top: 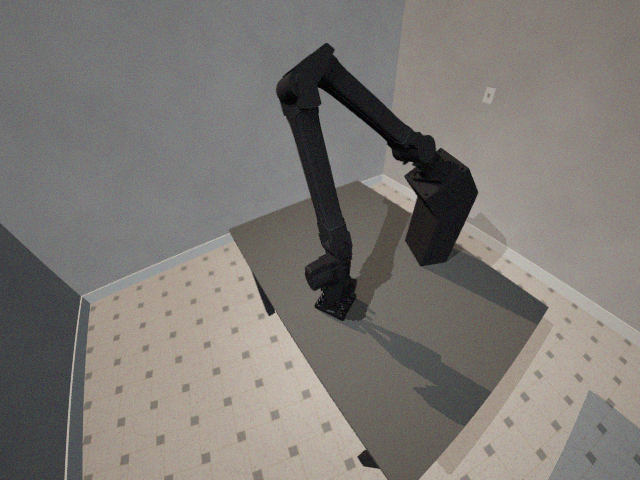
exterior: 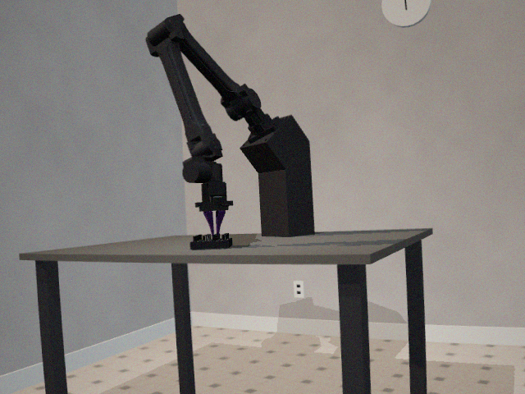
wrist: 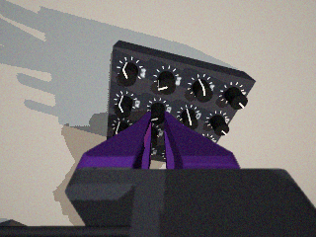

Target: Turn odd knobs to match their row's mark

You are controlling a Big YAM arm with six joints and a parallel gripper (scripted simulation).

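Observation:
The black knob box (wrist: 146,58) (exterior: 210,243) (top: 330,313) stands on the table near the left end. In the wrist view it is turned at an angle and shows rows of black knobs with white lines. My gripper (wrist: 157,118) (exterior: 214,231) points straight down over the box. Its purple fingers are shut on a knob (wrist: 158,107), the second from the left in the second row up from the far edge as that view shows it. The knobs nearer the camera are hidden behind the fingers. The printed names are too small to read.
The arm's tall black pedestal (top: 439,217) (exterior: 285,190) stands on the grey table (top: 413,335) (exterior: 296,249) behind and to the right of the box. The table's left edge lies close to the box. The floor is far below.

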